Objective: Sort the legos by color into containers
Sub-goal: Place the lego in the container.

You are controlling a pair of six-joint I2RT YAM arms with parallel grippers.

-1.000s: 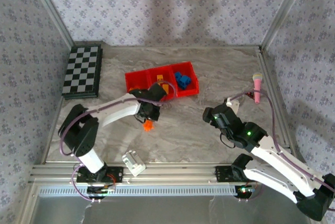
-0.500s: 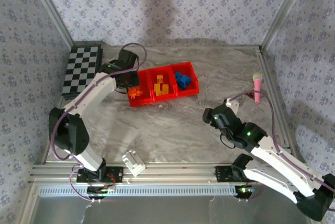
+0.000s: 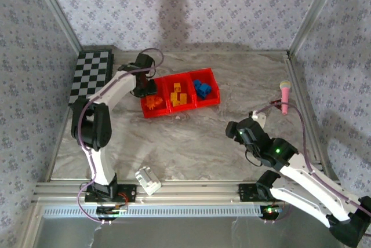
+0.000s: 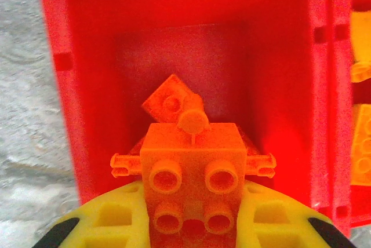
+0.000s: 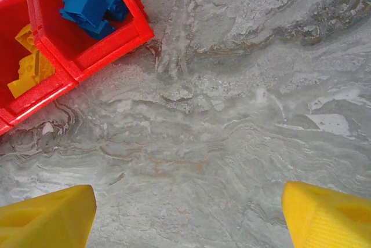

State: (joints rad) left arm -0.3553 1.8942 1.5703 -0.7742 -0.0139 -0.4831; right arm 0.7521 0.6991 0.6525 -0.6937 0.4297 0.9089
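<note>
Above the leftmost container (image 4: pixel 87 86), my left pincer (image 4: pixel 194 225) is clamped on an orange lego (image 4: pixel 193 155); drop-off is in hand, I judge, and next calls for parting the jaws there.

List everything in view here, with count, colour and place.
containers: three, red, joined row, table's rear middle.
loose orange lego: at least one, orange, in left container.
yellow legos: several, yellow, middle container.
blue legos: several, blue, right container.
held lego: one, orange, above left container.
checkered board: one, black-and-white, far left.
blocky object: one, white, near edge.
microphone-like toy: one, pink-and-white, right side.
table: one, grey marbled.
left end effector: one, yellow fingers, shut on held lego.
right end effector: one, yellow fingers, open above bare table.
</note>
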